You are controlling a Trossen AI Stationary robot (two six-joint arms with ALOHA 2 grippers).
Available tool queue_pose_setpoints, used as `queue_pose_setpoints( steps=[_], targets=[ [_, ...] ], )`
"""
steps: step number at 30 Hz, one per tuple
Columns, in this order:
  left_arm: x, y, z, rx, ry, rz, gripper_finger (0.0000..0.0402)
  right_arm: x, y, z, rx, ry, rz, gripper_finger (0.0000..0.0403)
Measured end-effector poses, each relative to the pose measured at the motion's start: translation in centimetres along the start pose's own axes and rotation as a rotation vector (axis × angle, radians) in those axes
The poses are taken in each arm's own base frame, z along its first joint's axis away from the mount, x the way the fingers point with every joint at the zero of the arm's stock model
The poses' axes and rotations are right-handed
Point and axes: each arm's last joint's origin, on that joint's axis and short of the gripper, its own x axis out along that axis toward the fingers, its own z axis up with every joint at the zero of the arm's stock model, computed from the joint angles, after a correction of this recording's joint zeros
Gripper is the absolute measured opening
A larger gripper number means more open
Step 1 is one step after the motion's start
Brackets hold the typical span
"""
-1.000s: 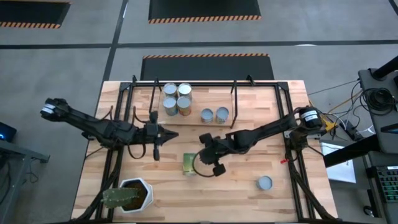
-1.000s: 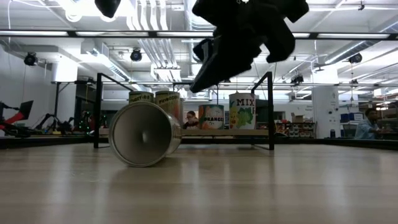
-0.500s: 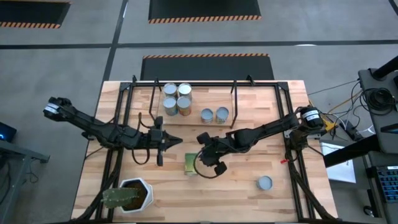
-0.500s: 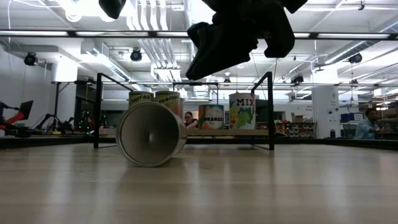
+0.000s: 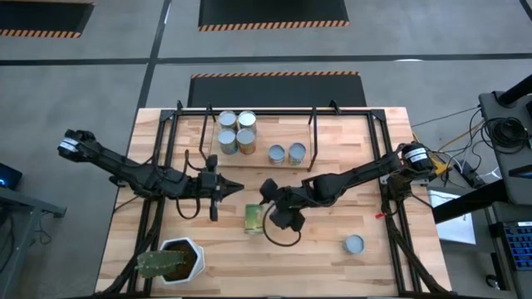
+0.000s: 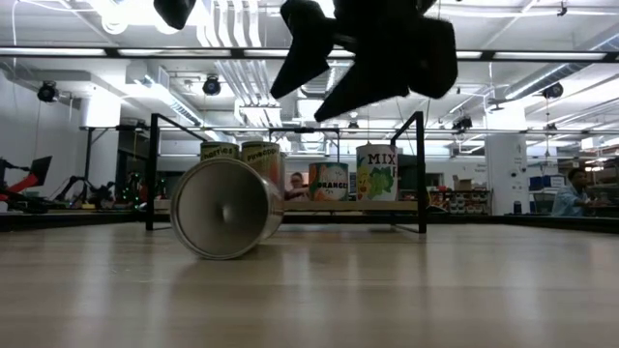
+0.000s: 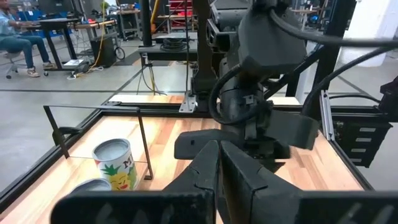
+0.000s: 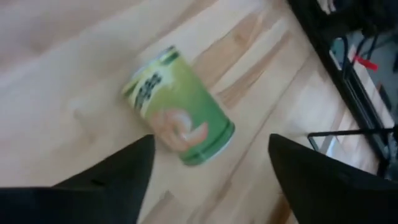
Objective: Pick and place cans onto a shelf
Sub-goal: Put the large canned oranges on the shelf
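Note:
A green-labelled can (image 5: 253,218) lies on its side on the table, seen end-on in the low view (image 6: 224,208). My right gripper (image 5: 268,208) hangs open just above and to the right of it. In the right wrist view its fingers stand wide apart, with the can (image 8: 180,115) ahead of them, untouched. Several cans (image 5: 237,131) stand upright on the shelf (image 5: 274,129) at the far side. One more can (image 5: 354,244) stands on the table near the right front. My left gripper (image 5: 214,189) hovers shut, left of the lying can.
A white hexagonal plant pot (image 5: 179,259) sits at the near left corner. Black rod frames (image 5: 166,158) run along both table sides and around the shelf (image 6: 406,205). Bare wood lies between the lying can and the near edge.
My right gripper has opened wide and turned above the lying can, staying just right of it. My left gripper has shifted a little toward the table's right and near edge, still shut. The green can lies on its side in about the same place.

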Motion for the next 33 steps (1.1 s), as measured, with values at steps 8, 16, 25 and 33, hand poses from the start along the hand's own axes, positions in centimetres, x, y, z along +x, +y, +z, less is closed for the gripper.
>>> queue_pose_setpoints(
  steps=[8, 16, 25, 33],
  targets=[
    [0.0, 0.0, -0.1, 0.004, 0.007, 0.001, 0.0000, -0.2, 1.3, -0.1, -0.154, 0.106, 0.050, 0.0351],
    [0.0, 0.0, 0.0, 0.019, 0.003, 0.001, 0.0000, 0.6, 1.1, 0.5, -0.218, 0.035, 0.008, 0.0352],
    [0.0, 0.0, 0.0, 0.019, -0.001, 0.001, 0.0000, 5.0, 1.5, -0.5, -0.246, 0.016, 0.024, 0.0352],
    [0.0, 0.0, 0.0, 0.025, 0.000, 0.000, 0.0000, 7.8, 0.2, -0.2, -0.221, -0.012, 0.054, 0.0342]
  ],
)
